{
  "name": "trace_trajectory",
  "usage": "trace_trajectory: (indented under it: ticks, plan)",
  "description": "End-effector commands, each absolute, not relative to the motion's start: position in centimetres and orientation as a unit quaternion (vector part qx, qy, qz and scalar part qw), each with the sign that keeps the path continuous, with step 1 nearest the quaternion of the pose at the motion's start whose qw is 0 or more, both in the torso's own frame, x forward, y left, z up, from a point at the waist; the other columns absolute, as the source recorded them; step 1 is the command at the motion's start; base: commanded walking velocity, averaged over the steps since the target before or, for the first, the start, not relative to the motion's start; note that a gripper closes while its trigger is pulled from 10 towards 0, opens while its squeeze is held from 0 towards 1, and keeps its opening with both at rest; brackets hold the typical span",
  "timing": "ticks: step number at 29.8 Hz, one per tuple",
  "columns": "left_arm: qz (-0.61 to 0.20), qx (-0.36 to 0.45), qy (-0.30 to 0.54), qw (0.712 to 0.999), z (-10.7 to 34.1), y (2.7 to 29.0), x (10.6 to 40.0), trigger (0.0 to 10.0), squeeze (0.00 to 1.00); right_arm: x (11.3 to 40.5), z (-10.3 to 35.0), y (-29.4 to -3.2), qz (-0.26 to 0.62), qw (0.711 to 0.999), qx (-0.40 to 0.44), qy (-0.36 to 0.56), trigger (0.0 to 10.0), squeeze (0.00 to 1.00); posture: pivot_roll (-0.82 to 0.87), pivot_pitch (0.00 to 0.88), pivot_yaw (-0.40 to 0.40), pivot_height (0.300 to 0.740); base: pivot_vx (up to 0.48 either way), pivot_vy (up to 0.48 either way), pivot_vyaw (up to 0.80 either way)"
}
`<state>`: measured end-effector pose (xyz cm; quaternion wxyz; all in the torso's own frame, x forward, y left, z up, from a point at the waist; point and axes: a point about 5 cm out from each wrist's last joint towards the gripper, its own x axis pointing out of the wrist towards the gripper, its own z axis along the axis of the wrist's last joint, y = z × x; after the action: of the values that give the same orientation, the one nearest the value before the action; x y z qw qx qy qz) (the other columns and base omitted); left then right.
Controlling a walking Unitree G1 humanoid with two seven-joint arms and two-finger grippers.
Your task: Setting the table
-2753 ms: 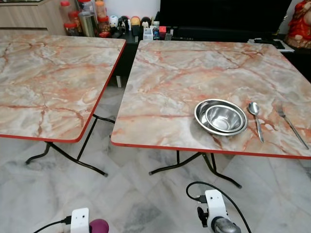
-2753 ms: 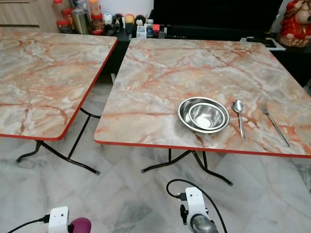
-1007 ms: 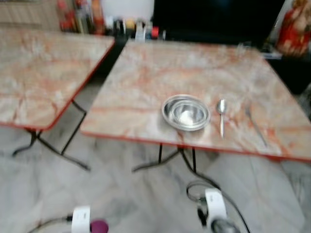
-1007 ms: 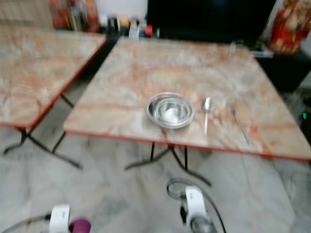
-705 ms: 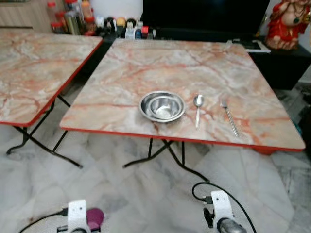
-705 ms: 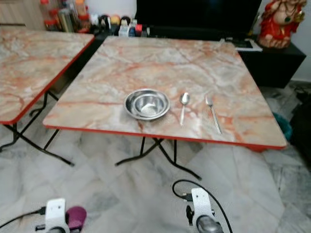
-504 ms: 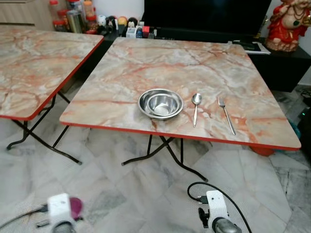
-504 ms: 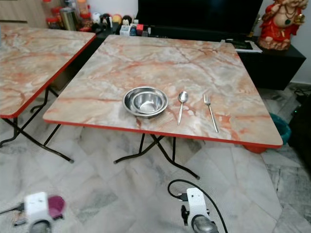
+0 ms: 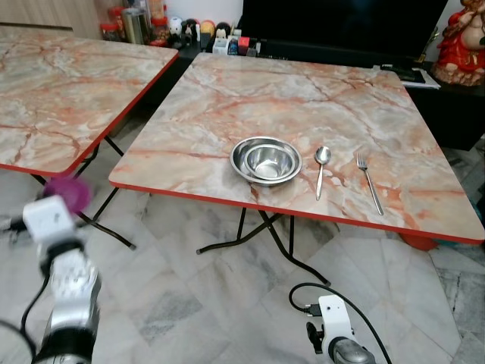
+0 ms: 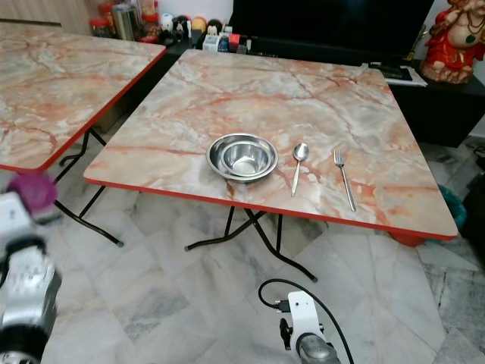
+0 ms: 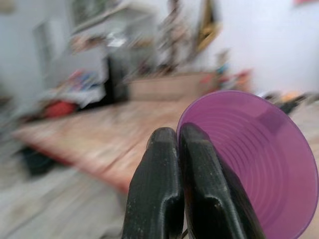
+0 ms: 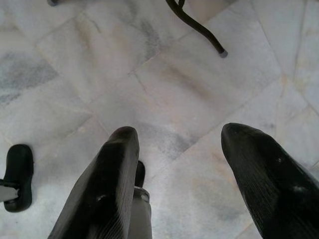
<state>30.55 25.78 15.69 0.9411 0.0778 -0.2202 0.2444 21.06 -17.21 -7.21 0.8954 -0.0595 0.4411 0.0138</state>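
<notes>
Nearest: left gripper (image 11: pixel 174 149) raised at the robot's left, fingers pinched together on the rim of a purple cup (image 11: pixel 259 164), carried in the air well short of the table (image 9: pixel 227 114). Right gripper (image 12: pixel 182 164) hanging low over the marble floor (image 12: pixel 164 84), fingers spread wide, holding nothing (idle, by the look of it).

Ahead and to the right of the held cup: two nested steel bowls (image 9: pixel 266 161) near the table's front edge, a spoon (image 9: pixel 321 165) just beside them, a fork (image 9: pixel 369 180) further right. Place setting seemingly most of the way there; cup not yet set down.

Plenty of bare tabletop behind and left of the bowls. Red front edge close to the bowls, so little margin there. Second table (image 9: pixel 53 83) to the left, an open gap between the two.
</notes>
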Motion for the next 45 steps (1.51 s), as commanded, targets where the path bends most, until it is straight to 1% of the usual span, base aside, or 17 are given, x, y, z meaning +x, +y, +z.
trace_trajectory:
  ticks: [1,4,5,8,10,18,32,45]
  plan:
    - [0.198,0.058,-0.228,0.952,16.8,23.9,31.3,10.0,0.0,21.0,-7.2,-17.5,0.012,0.895,-0.059,0.442,10.0,0.0,0.13,0.076,-0.054,0.715,0.0,0.0,0.0]
    - [0.156,0.015,-0.234,0.96,18.3,22.2,32.1,10.0,0.0,21.0,-7.2,-17.5,0.012,0.895,-0.058,0.442,10.0,0.0,0.13,0.074,-0.053,0.715,0.0,0.0,0.0]
    - [0.135,-0.037,-0.218,0.966,18.4,21.4,32.6,10.0,0.0,21.0,-7.2,-17.5,0.012,0.895,-0.057,0.441,10.0,0.0,0.13,0.07,-0.053,0.715,0.0,0.0,0.0]
    - [0.123,-0.098,-0.205,0.966,18.1,20.7,32.9,10.0,0.0,21.0,-7.2,-17.3,0.014,0.896,-0.057,0.44,10.0,0.0,0.13,0.067,-0.05,0.715,0.09,0.0,0.0]
    - [0.122,-0.124,-0.199,0.965,18.0,20.5,33.0,10.0,0.0,21.1,-7.2,-17.3,0.015,0.896,-0.057,0.44,10.0,0.0,0.12,0.062,-0.049,0.715,0.311,0.0,0.0]
    - [0.091,-0.14,-0.195,0.967,18.8,20.1,33.2,10.0,0.0,21.1,-7.1,-17.3,0.017,0.896,-0.061,0.439,10.0,0.0,0.13,0.054,-0.049,0.715,0.347,0.0,0.0]
    - [0.074,-0.153,-0.198,0.965,19.8,19.9,33.4,10.0,0.0,21.0,-7.2,-17.3,0.015,0.896,-0.057,0.439,10.0,0.0,0.13,0.076,-0.051,0.715,0.354,0.0,0.0]
    - [0.056,-0.152,-0.19,0.968,20.0,19.4,33.7,10.0,0.0,20.9,-7.3,-17.3,0.012,0.896,-0.055,0.441,10.0,0.0,0.13,0.08,-0.048,0.715,0.365,0.0,0.0]
